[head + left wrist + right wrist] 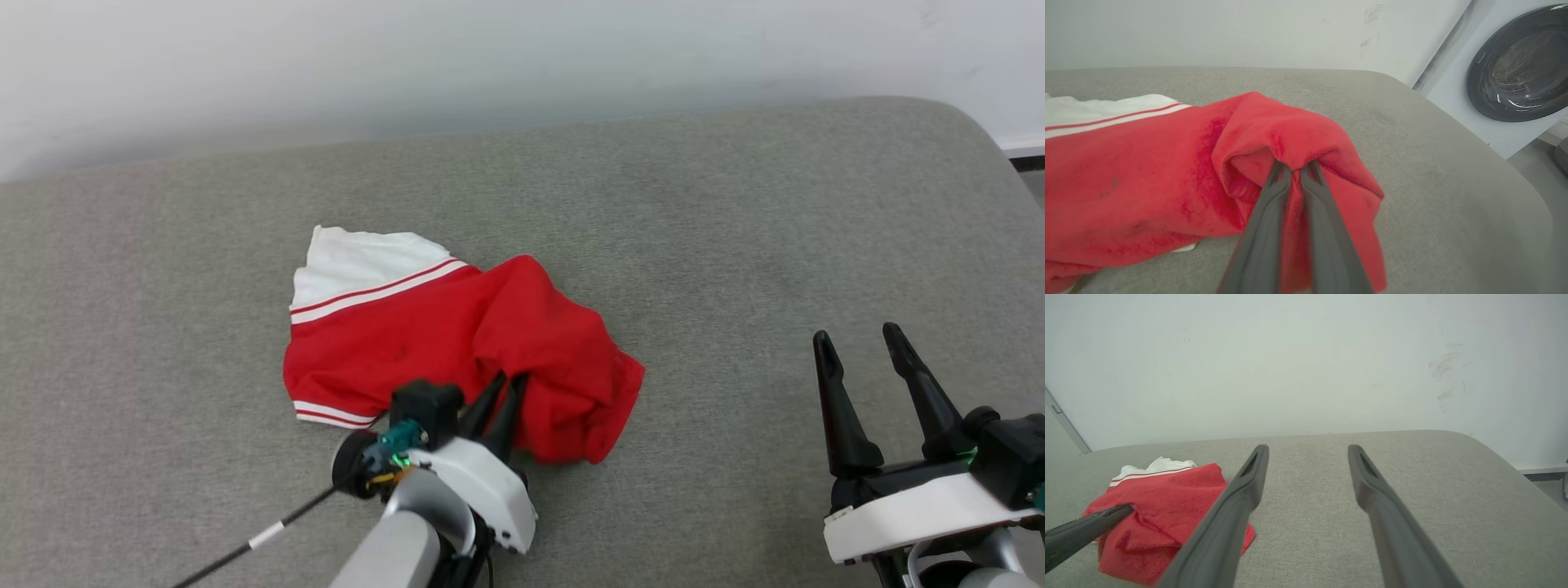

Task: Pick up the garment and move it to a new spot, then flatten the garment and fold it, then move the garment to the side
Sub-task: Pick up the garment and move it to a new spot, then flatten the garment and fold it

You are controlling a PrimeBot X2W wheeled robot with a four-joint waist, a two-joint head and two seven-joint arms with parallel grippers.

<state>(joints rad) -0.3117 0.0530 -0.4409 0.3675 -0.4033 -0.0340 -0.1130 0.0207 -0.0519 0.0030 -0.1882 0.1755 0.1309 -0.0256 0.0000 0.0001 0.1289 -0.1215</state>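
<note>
garment [424, 343]: lay crumpled centre-left of frame on grey cushion [735, 245] | left gripper [510, 378]: pinched narrow on a red fold, lower centre | right gripper [856, 333]: spread wide, empty, lower right, well apart from garment

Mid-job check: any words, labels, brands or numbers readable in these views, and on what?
No text can be read.
The garment: red cloth, white sleeve and stripes on the folds facing the cameras; no letters legible.
The small white tag on the left gripper's cable: too small to read.
The washing machine: no marking legible.
</note>
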